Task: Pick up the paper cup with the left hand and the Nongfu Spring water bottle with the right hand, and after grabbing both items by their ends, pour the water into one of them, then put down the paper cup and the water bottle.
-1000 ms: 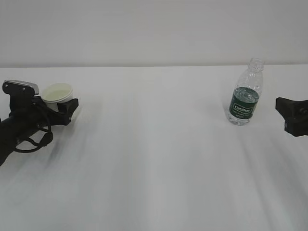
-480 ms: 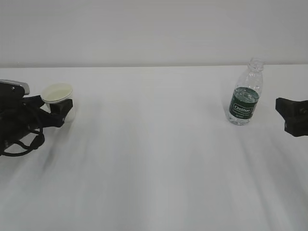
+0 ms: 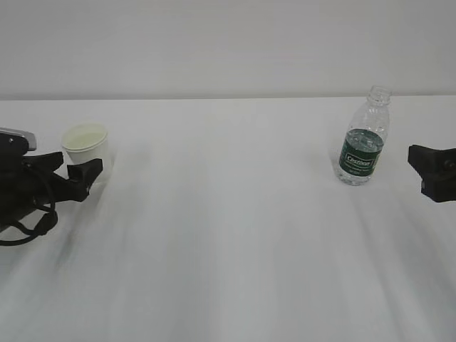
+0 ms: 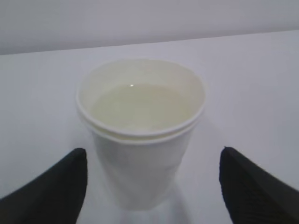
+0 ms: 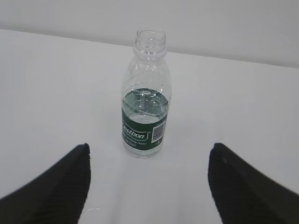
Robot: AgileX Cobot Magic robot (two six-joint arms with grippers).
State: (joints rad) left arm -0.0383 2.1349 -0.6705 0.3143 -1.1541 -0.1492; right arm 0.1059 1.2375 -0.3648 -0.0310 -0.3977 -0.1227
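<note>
The paper cup (image 3: 87, 145) stands upright on the table at the far left. In the left wrist view the cup (image 4: 140, 154) holds water (image 4: 140, 105) well up its pale inside. My left gripper (image 3: 77, 167) is open, its black fingertips (image 4: 70, 172) just short of the cup's sides and apart from it. The Nongfu Spring water bottle (image 3: 362, 146) stands uncapped at the right, with water (image 5: 144, 100) down to about label height. My right gripper (image 3: 422, 171) is open, a little to the right of the bottle (image 5: 144, 130), and holds nothing.
The white tabletop (image 3: 228, 228) runs between cup and bottle. Its back edge (image 3: 228, 98) meets a plain pale wall.
My left gripper has drawn back to the left, off the cup's sides, leaving the cup standing on the table. The right gripper and the bottle have not moved.
</note>
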